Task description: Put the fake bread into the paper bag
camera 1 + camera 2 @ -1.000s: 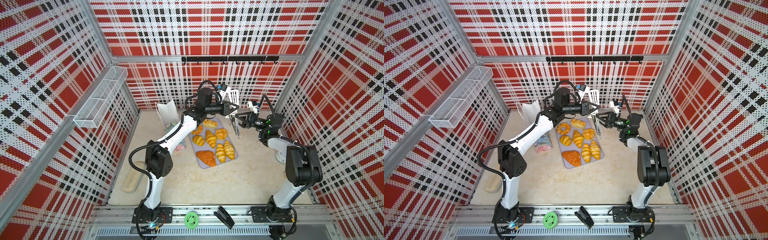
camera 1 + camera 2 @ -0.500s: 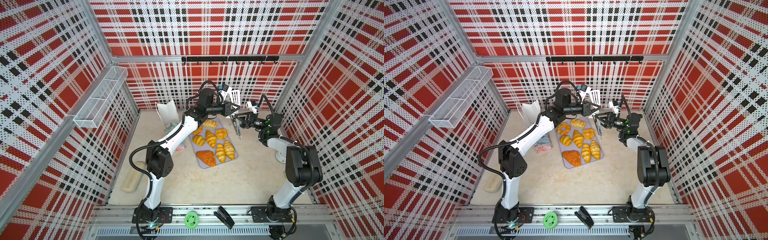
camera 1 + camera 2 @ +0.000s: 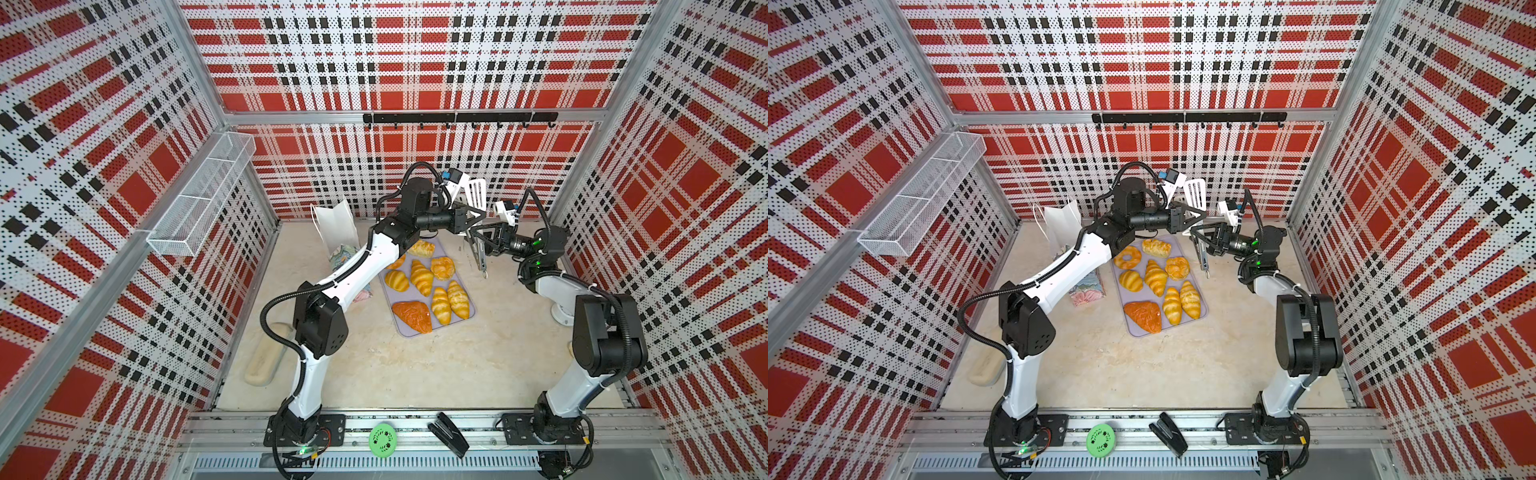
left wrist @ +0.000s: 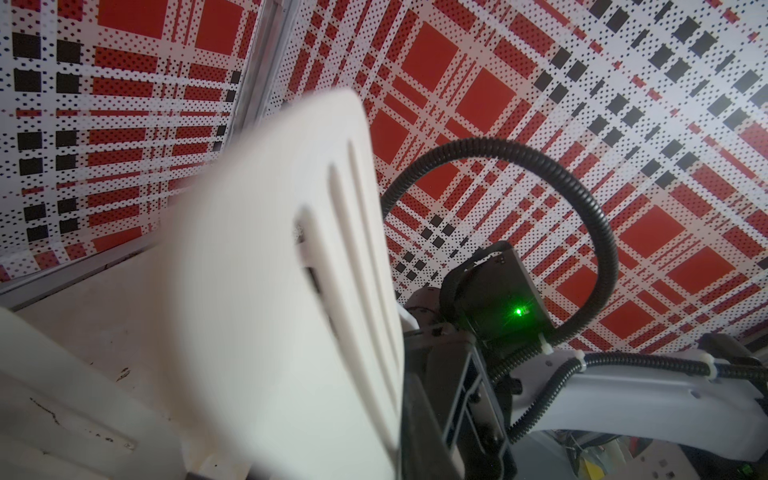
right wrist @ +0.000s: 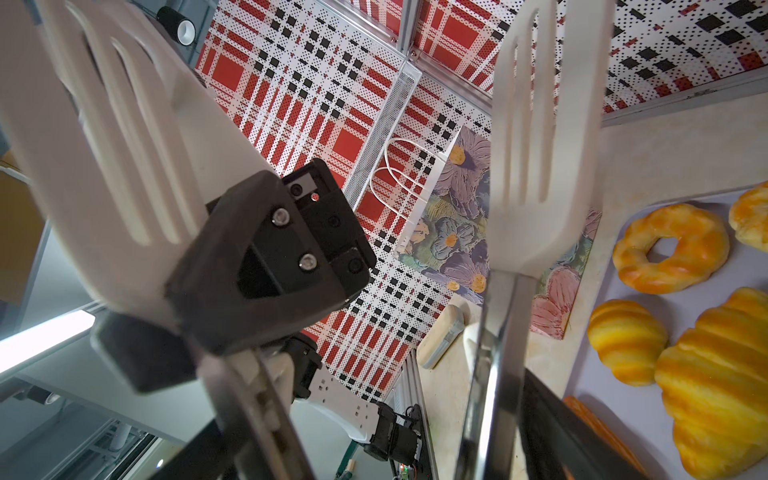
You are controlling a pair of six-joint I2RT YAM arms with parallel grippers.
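Near rail: a green disc [image 3: 382,439] and a black stapler [image 3: 449,439] sat there, out of play.
Tray: the lilac tray [image 3: 1128,296] lay mid-table. All eight pieces of the fake bread [image 3: 1155,277] were on it, and I could see none in the bag.
Paper bag: the paper bag [image 3: 1061,222] was just left of the tray, towards the far wall. Its white inside showed at the mouth, and the left arm hid its lower part.
Right gripper: past the tray's far right corner, the right gripper [image 3: 1198,239] had its fingers spread wide. One lay against each metal arm of the tongs [image 3: 1196,194], which I read as a hold. The hinge end hung down towards the table.
Left gripper: right beside it, the left gripper [image 3: 1200,215] was pinched tight on the neck of one white slotted blade.
Step in hand: tool set-up, I'd say. Both arms were busy seating the tongs, and no pastry was off the tray.
Next move: the left would need to let go and pull clear. The right would then turn the blades down over one pastry, squeeze, and carry it left across the tray to the bag's mouth.
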